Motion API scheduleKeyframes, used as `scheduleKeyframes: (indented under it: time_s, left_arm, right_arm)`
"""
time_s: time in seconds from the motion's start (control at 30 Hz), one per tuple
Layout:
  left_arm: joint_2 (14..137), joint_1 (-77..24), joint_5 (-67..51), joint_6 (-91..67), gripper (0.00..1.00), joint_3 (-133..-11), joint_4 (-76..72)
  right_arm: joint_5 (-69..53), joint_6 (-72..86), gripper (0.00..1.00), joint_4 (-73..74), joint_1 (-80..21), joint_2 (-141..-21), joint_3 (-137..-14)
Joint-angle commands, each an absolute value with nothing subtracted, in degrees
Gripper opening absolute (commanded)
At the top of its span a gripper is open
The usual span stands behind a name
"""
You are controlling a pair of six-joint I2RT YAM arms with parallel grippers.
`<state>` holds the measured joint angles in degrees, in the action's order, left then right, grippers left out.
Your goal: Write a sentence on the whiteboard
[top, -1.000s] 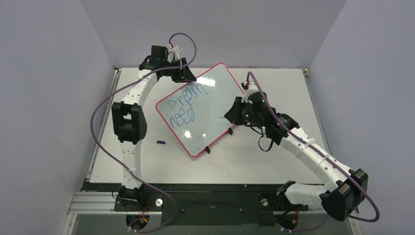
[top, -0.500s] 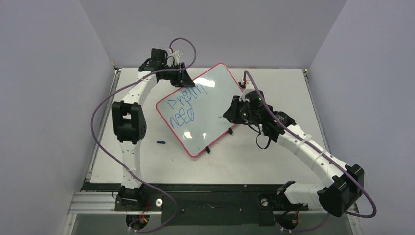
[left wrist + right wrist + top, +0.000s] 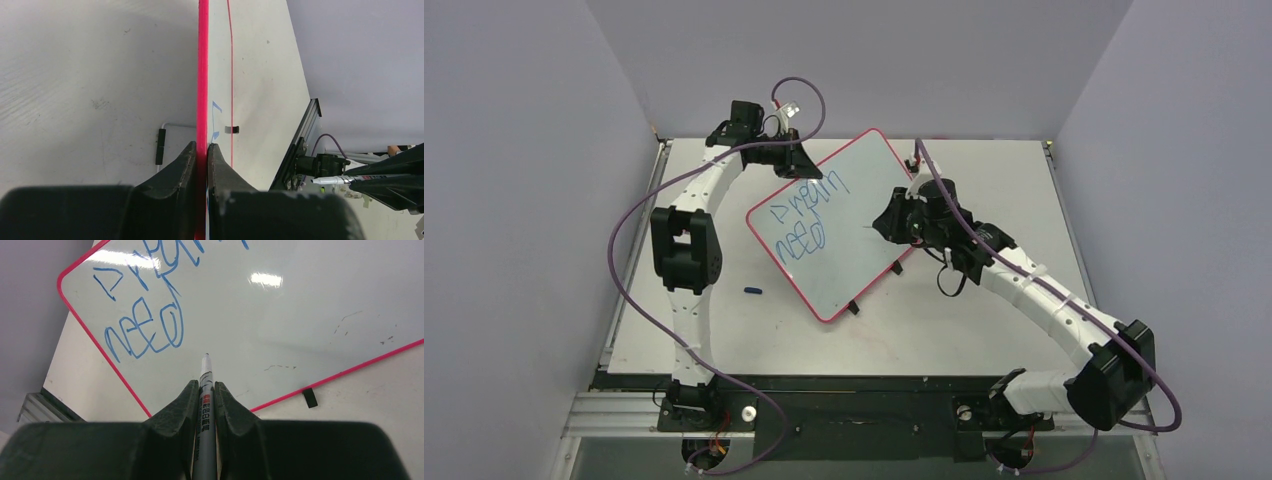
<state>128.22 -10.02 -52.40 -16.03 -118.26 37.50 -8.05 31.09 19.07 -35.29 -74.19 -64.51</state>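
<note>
Whiteboard with a thin red rim lies turned cornerwise on the pale desk, between the two arms and toward the far side. The left gripper is closed on the board's far-left rim; its wrist camera sees the red edge end-on, pinched tight between both fingers. Beside that edge, on the side away from the writing, a bent wire leg with a black sleeve shows against the desk.

The sentence so far runs in two rows of wobbly blue letters on the board's left half, the lower row reading "need"; the upper row is partly cut off in the right wrist view. The right gripper reaches in from the board's right side, clamped on a slim grey marker that points at the white surface just right of and below "need". Whether the tip touches the board cannot be told.

Two small black clips sit on the near-right rim, one of them close under the right wrist. A small dark blue object lies alone on the desk, near the board's left corner. Purple cables loop around each arm, and lavender walls close in the desk on three sides.
</note>
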Motion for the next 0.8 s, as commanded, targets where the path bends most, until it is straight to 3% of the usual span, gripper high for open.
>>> scheduleKeyframes:
  time_s: [0.0, 0.77]
  left_arm:
    - [125.5, -11.4, -50.6, -10.4, 0.0, -117.6, 39.4]
    - [112.4, -12.9, -47.1, -0.4, 0.0, -103.2, 32.8]
  right_arm:
    - [-6.2, 29.4, 0.0, 11.8, -35.2, -76.7, -66.5]
    - [-0.6, 27.8, 0.0, 4.6, -38.8, -88.0, -71.5]
